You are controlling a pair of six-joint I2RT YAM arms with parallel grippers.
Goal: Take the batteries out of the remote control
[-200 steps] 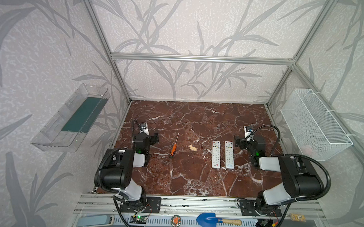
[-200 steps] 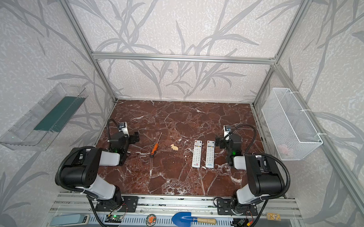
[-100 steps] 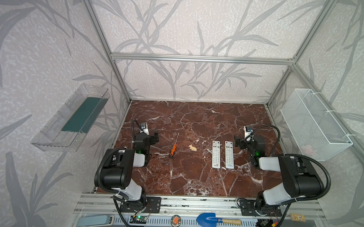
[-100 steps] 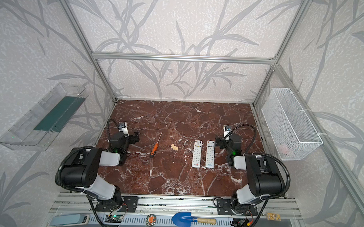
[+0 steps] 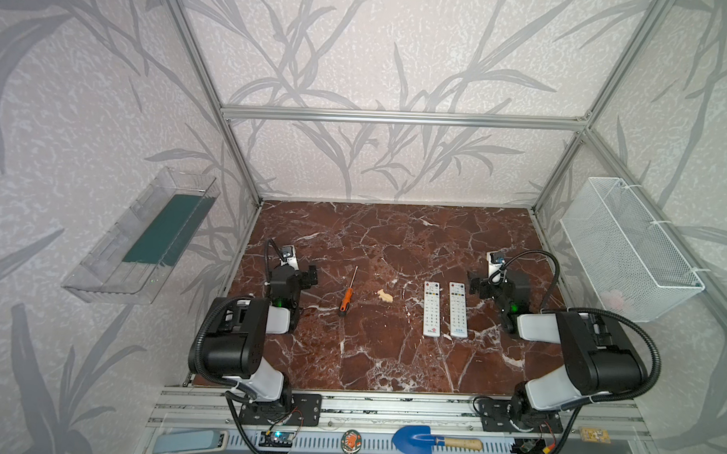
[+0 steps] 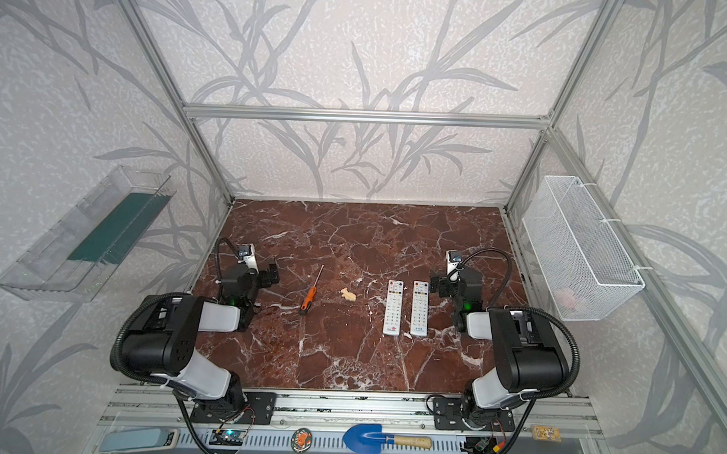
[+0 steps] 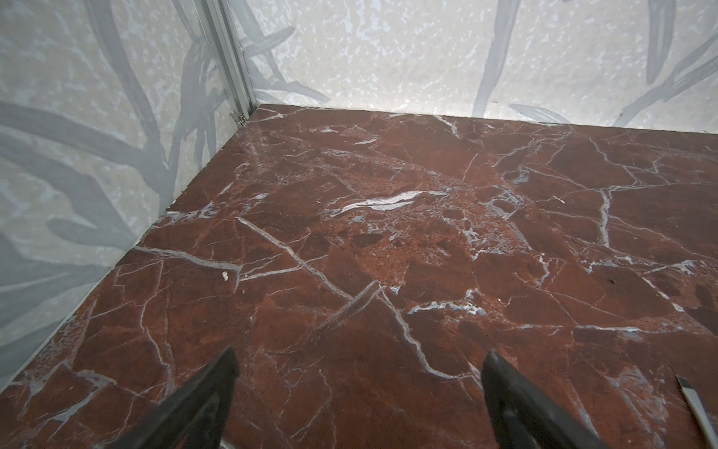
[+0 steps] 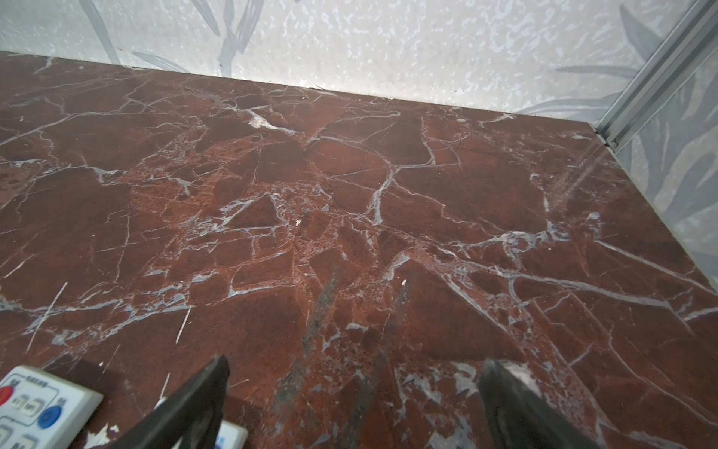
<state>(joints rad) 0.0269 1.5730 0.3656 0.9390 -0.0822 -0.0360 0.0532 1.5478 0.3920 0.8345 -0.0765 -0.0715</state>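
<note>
Two white remote controls (image 5: 431,308) (image 5: 458,309) lie side by side, buttons up, right of the table's middle in both top views (image 6: 393,307) (image 6: 419,308). The batteries are hidden. My right gripper (image 5: 497,281) sits low just right of the remotes' far ends, open and empty. In the right wrist view its fingers spread wide (image 8: 357,365) over bare marble, with one remote's (image 8: 39,404) top end beside the nearer finger. My left gripper (image 5: 297,272) rests at the table's left side, open with nothing between its fingers (image 7: 359,361).
An orange-handled screwdriver (image 5: 347,300) and a small beige scrap (image 5: 385,296) lie between the arms. A white wire basket (image 5: 627,249) hangs on the right wall and a clear tray (image 5: 141,237) on the left. A blue trowel (image 5: 412,439) lies on the front rail.
</note>
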